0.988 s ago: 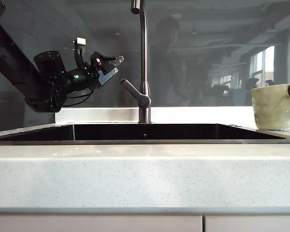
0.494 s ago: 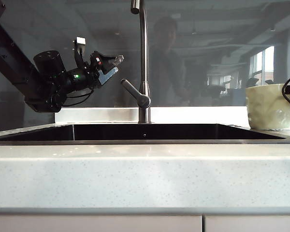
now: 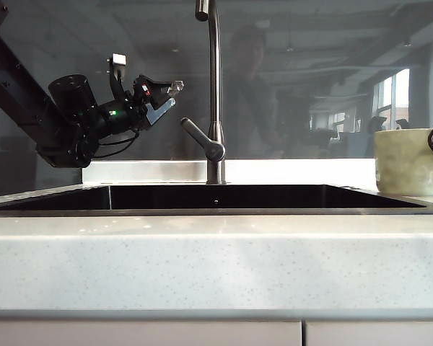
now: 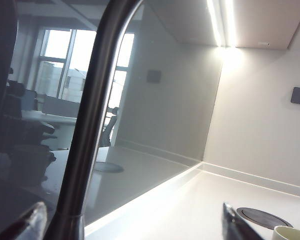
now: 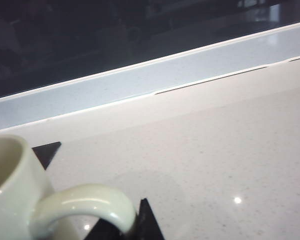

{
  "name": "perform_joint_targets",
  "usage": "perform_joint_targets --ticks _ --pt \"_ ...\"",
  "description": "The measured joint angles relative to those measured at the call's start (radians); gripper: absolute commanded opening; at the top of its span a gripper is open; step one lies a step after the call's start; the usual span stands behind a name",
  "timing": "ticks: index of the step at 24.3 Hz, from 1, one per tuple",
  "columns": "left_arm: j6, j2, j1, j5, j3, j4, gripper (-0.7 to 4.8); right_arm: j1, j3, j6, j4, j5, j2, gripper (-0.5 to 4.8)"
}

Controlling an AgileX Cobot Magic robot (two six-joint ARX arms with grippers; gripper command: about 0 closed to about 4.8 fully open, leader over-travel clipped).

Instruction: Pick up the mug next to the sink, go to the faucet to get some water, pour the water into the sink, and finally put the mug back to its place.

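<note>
The right gripper (image 5: 122, 227), jaws astride the loop handle of the pale cream-green dimpled ceramic mug (image 3: 409, 161), grip unclear, is above the pale speckled worktop (image 3: 216, 259); the left gripper (image 3: 159, 97), jaws spread, hovers by the tall brushed-metal faucet (image 3: 214, 86).

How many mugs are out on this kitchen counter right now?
1. A pale cream-green ceramic mug stands on the counter right of the dark rectangular sink, its loop handle by the right gripper. More could sit beyond the picture's edges.

Pale cream-green mug (image 3: 408, 162), dark sink (image 3: 216, 197)
</note>
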Motion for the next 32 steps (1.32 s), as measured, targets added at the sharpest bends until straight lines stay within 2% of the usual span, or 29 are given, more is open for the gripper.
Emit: perform_joint_targets --ticks 2,3,6,7,17,25,26,27,28,29,31,32 --pt "0.000 0.000 0.000 0.000 0.000 0.001 4.79 -0.002 -0.005 0.000 0.005 0.004 0.000 0.58" --pt "0.000 0.000 0.000 0.000 0.000 0.000 4.79 -0.002 -0.006 0.000 0.006 0.006 0.000 0.80" --pt "-0.009 0.000 -0.001 0.000 0.000 0.001 4.79 0.000 -0.006 -0.001 0.005 0.008 0.000 1.98" --pt "-0.018 0.000 -0.001 0.000 0.000 0.000 4.79 0.002 -0.006 0.000 0.004 0.008 0.000 2.09" --pt "-0.044 0.000 -0.001 0.000 0.000 0.000 4.79 0.005 -0.017 0.007 0.002 0.008 -0.002 2.12" --pt "-0.045 0.000 -0.001 0.000 0.000 0.032 4.79 0.005 -0.136 0.008 -0.001 0.020 -0.090 2.12" --pt "-0.045 0.000 -0.001 0.000 0.000 0.031 4.57 0.005 -0.163 0.008 -0.001 0.020 -0.133 2.12" --pt "-0.055 0.000 -0.001 0.000 0.000 0.031 3.58 0.005 -0.183 0.008 -0.001 0.019 -0.163 2.12" --pt "-0.079 0.000 -0.001 0.000 0.000 0.032 2.22 0.006 -0.200 0.008 -0.001 0.019 -0.190 2.12" --pt "-0.098 0.000 0.000 0.000 0.000 0.039 0.22 0.006 -0.219 0.008 0.001 0.019 -0.222 2.12" --pt "-0.149 0.000 0.004 0.014 0.000 0.089 -0.13 0.005 -0.252 0.008 0.001 0.019 -0.286 2.12" --pt "-0.176 0.000 0.006 0.028 0.000 0.137 -0.04 0.005 -0.271 0.008 -0.001 0.019 -0.321 2.12"
